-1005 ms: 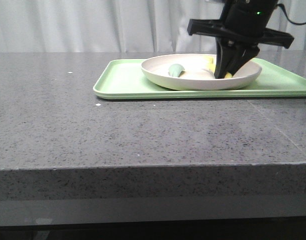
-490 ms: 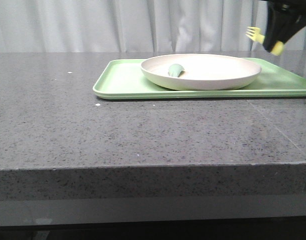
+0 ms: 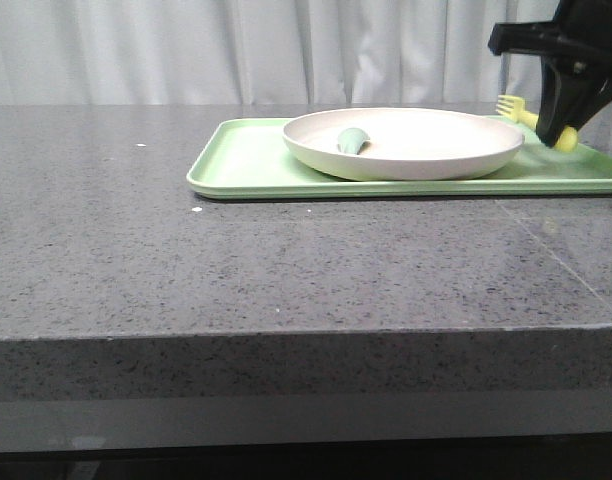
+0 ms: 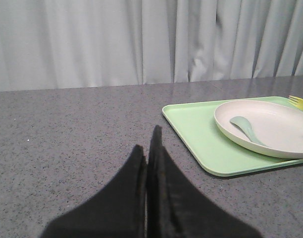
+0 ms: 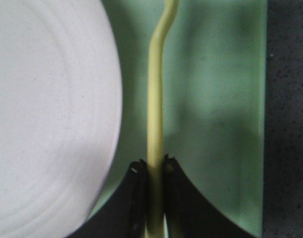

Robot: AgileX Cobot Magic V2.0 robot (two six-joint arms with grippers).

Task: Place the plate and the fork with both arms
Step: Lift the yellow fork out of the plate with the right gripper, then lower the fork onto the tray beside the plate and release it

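Observation:
The cream plate (image 3: 401, 143) rests on the light green tray (image 3: 248, 160), with a teal spoon (image 3: 352, 140) lying in it. My right gripper (image 3: 562, 132) is shut on the pale yellow fork (image 3: 521, 111), holding it low over the tray just right of the plate's rim. In the right wrist view the fork's handle (image 5: 155, 114) runs between the pads of my gripper (image 5: 154, 166), beside the plate (image 5: 47, 114). My left gripper (image 4: 147, 148) is shut and empty over the bare counter, short of the tray (image 4: 201, 139). The plate (image 4: 270, 126) and fork tines (image 4: 299, 102) show there too.
The grey stone counter (image 3: 286, 260) stretches in front of the tray to its front edge. A white curtain (image 3: 236, 50) hangs behind the table. The tray's right strip (image 5: 216, 109) lies under the fork.
My right gripper lifted the fork out of the plate, swung it up and right, and has now lowered it beside the plate's right rim. The left arm has not moved.

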